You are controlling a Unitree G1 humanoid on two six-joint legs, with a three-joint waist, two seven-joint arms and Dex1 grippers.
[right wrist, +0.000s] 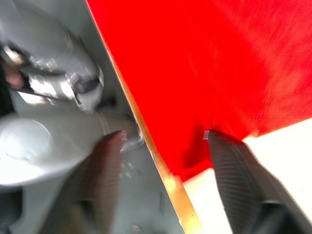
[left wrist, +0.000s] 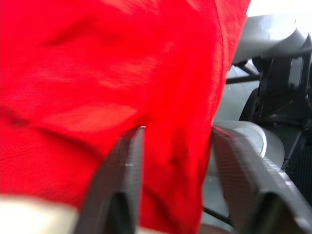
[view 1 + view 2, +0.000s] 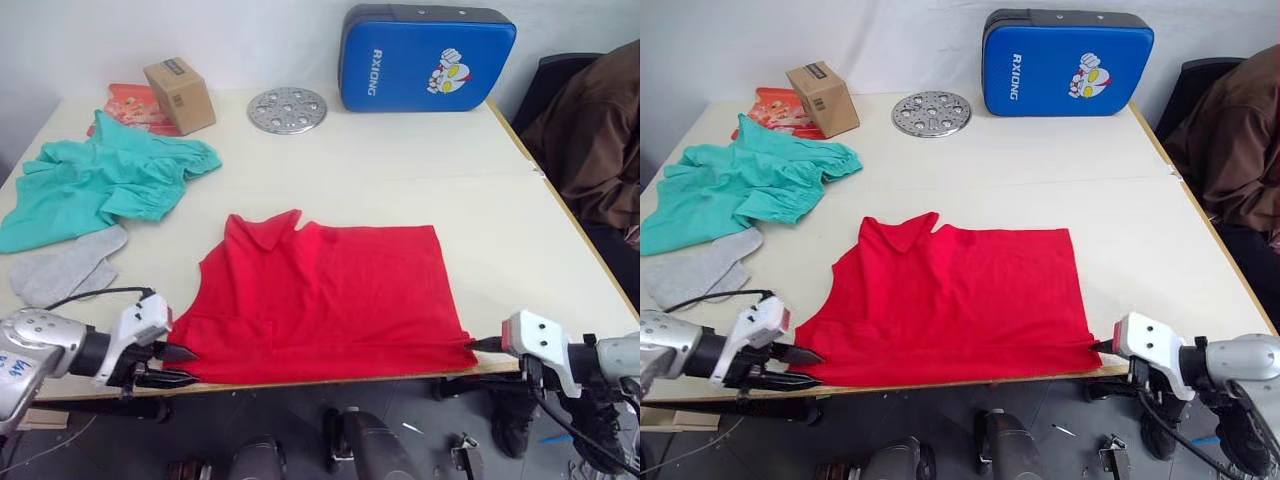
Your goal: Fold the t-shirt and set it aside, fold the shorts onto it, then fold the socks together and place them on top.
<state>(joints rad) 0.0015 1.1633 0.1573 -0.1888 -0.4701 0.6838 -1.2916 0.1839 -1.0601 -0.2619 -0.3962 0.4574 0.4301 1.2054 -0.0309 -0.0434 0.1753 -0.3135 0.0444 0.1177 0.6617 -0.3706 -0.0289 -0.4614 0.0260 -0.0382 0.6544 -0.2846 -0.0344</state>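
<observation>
The red t-shirt (image 3: 325, 300) lies flat at the table's front edge, collar toward the far left. At its front left corner my left gripper (image 3: 188, 364) stands open, and the left wrist view shows the red hem (image 2: 170, 146) lying between the two spread fingers. My right gripper (image 3: 482, 345) is open at the shirt's front right corner, with that corner and the table edge (image 1: 161, 165) between its fingers. The teal shorts (image 3: 100, 185) lie crumpled at the left of the table. The grey socks (image 3: 65, 268) rest just in front of them.
A cardboard box (image 3: 180, 95) and a red packet (image 3: 133, 105) sit at the back left. A round metal disc (image 3: 287, 110) and a blue pad (image 3: 425, 57) are at the back. A person in brown (image 3: 600, 130) sits beyond the table's right edge.
</observation>
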